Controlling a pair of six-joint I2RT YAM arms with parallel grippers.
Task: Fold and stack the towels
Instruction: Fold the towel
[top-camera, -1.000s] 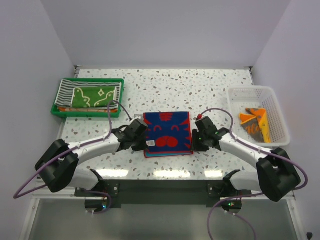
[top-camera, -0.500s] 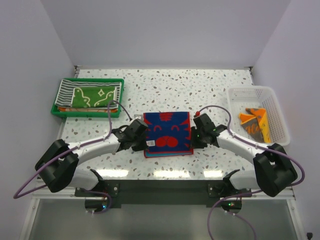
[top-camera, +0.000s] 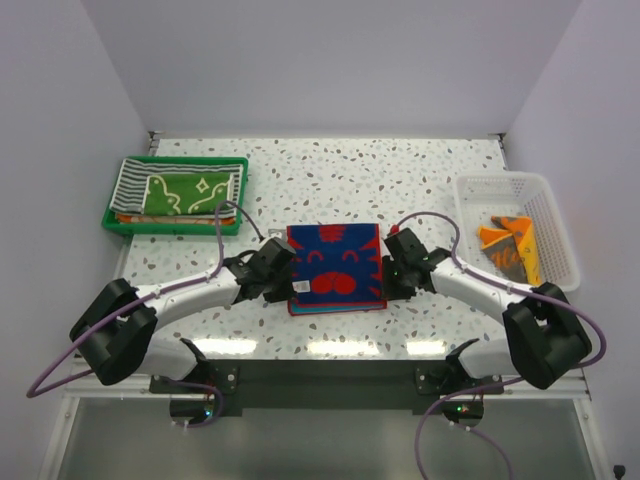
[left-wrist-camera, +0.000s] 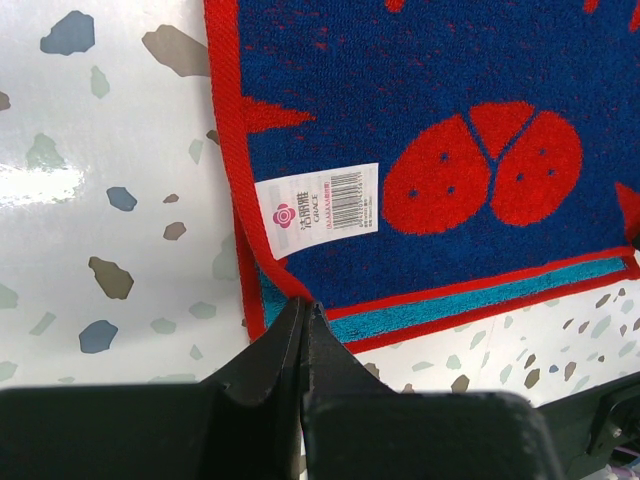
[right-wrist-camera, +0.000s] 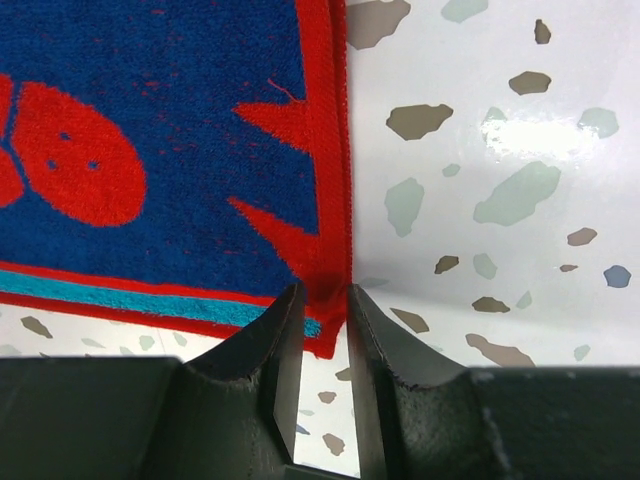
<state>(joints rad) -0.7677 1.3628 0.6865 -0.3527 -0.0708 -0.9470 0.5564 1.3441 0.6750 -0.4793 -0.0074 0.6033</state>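
Blue-and-red towel (top-camera: 336, 267) lies folded at the table's (top-camera: 400, 180) near middle. The left gripper (left-wrist-camera: 303, 312) is pinched tight on its left edge; the right gripper (right-wrist-camera: 320, 297) is still part open at its right edge.

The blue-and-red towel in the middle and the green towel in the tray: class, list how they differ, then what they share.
1. The blue-and-red towel lies on the table between the arms; the green towel tops a stack in the green tray.
2. The left gripper pinches one of the blue-and-red towel's near corners, the right gripper is still part open at the other; nothing touches the green towel.
3. The blue-and-red towel has red shapes; the green towel has white drawings.
Both lie flat.
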